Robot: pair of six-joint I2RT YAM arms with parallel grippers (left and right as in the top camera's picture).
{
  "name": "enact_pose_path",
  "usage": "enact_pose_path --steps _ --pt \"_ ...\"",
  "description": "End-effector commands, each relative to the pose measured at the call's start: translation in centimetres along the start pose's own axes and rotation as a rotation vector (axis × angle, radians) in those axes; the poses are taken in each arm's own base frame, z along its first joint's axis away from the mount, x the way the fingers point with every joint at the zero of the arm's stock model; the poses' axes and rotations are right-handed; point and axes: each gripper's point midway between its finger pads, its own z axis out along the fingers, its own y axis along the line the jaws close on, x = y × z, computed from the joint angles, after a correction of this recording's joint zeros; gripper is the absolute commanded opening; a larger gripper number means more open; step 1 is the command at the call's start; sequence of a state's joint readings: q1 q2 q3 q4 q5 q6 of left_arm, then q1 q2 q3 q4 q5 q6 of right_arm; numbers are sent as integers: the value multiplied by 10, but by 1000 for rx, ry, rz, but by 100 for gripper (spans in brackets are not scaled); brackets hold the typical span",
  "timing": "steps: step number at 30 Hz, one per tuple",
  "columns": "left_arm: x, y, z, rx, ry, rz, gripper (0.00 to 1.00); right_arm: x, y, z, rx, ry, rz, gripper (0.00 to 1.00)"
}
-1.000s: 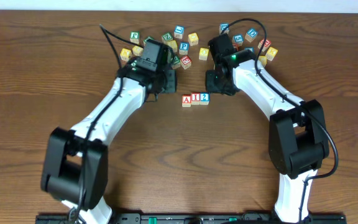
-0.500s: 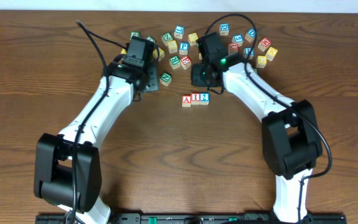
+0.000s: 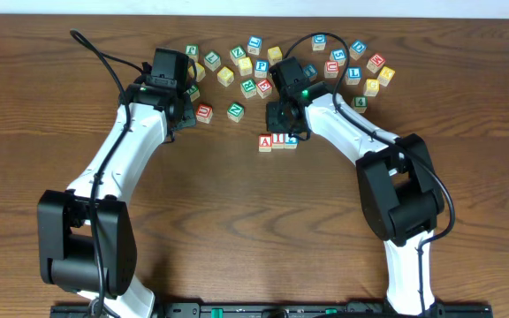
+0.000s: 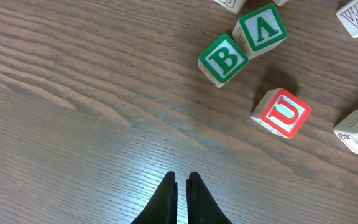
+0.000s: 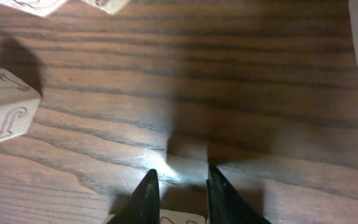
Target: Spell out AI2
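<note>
Three blocks stand in a row on the table: a red A (image 3: 265,142), a red I (image 3: 278,140) and a blue 2 (image 3: 292,140). My right gripper (image 3: 281,124) hangs just behind the row, over the I and 2, and partly hides them. In the right wrist view its fingers (image 5: 148,190) are apart with nothing held; the gripper (image 5: 180,183) shows a pale block top (image 5: 182,219) at the bottom edge between them. My left gripper (image 3: 179,122) is far to the left, shut and empty (image 4: 180,180) over bare wood.
Several loose letter blocks lie along the back, among them a red one (image 3: 204,112) and a green one (image 3: 235,111). In the left wrist view a green B (image 4: 222,59), another green block (image 4: 261,28) and a red U (image 4: 281,112) lie ahead.
The left arm has swung left, away from the row, uncovering a red and a green block. The right gripper has moved left and forward to just behind the A I 2 row.
</note>
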State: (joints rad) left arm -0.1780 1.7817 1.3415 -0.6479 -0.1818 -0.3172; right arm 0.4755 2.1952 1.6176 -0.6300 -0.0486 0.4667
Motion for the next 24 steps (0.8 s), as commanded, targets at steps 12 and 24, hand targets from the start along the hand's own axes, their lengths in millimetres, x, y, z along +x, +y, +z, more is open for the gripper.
enact_pose_path --steps 12,24 --pt "-9 2 -8 -8 -29 -13 8 11 6 1 20 32 -16 21" --pt "-9 2 -8 -8 -29 -13 8 10 7 1 18 27 -15 24"
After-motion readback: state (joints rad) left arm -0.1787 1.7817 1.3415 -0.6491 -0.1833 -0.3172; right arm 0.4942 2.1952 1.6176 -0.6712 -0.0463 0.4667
